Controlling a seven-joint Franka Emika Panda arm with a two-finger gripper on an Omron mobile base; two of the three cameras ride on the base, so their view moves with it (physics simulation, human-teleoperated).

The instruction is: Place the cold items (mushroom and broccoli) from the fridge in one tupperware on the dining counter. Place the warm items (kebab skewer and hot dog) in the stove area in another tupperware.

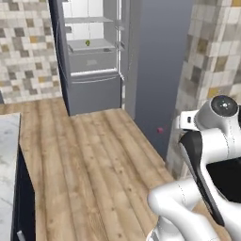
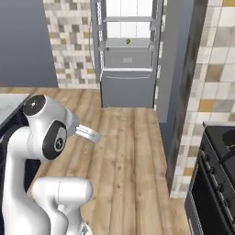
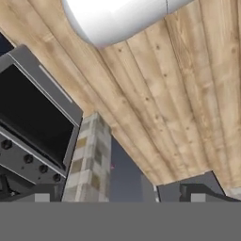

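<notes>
Broccoli, I think: a small green speck on a middle shelf of the open fridge across the wood floor; too small for me to read its orientation. I see nothing else on the fridge shelves. My gripper's jaws are spread wide, holding nothing.

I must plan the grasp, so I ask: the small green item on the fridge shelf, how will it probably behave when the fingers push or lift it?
The green item looks small and rounded, so it may roll if nudged. It seems tiny against the fridge shelf, so it is probably light. Its surface is too small to judge.
</notes>
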